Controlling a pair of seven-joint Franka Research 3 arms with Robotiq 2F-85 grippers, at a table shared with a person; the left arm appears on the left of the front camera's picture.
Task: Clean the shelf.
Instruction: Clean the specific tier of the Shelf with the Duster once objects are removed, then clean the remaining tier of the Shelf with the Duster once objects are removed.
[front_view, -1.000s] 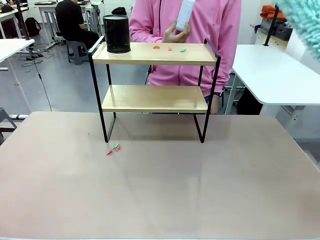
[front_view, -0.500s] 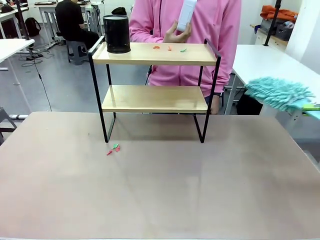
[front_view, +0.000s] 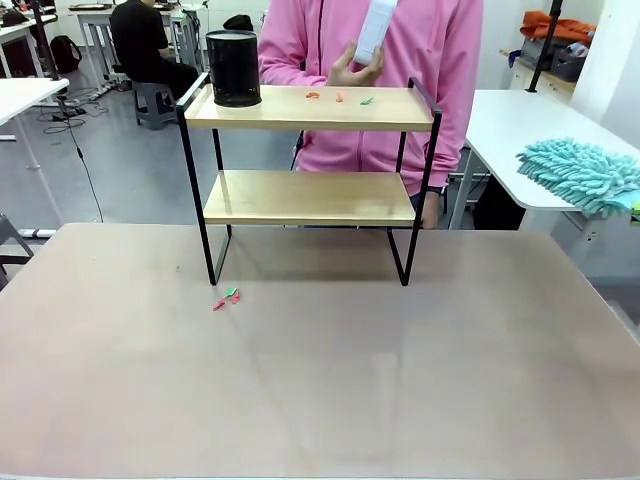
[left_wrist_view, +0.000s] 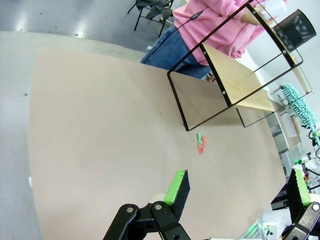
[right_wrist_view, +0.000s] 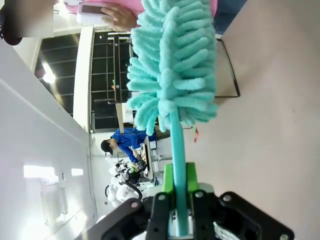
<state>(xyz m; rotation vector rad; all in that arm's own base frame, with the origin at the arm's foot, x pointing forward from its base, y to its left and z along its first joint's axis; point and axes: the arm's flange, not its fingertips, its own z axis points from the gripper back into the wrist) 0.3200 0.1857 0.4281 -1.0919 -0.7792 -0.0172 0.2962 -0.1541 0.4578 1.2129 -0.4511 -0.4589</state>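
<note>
The shelf (front_view: 310, 197) stands at the table's far side, with two light boards in a black frame. Its top board carries a black cylinder (front_view: 232, 68) and a few small red and green scraps (front_view: 340, 97). My right gripper (right_wrist_view: 179, 175) is shut on the handle of a teal fluffy duster (right_wrist_view: 175, 65), whose head (front_view: 580, 175) hangs at the right edge, well clear of the shelf. My left gripper (left_wrist_view: 238, 187) is open and holds nothing, above the table, with the shelf (left_wrist_view: 235, 75) farther off.
A person in pink stands behind the shelf holding a white device (front_view: 375, 30) above the top board. More red and green scraps (front_view: 225, 298) lie on the table by the shelf's front left leg. A white table (front_view: 540, 140) stands at the right.
The duster came down from the upper right corner to about the height of the lower board at the right edge, then drew slightly right. The person and shelf stayed put.
</note>
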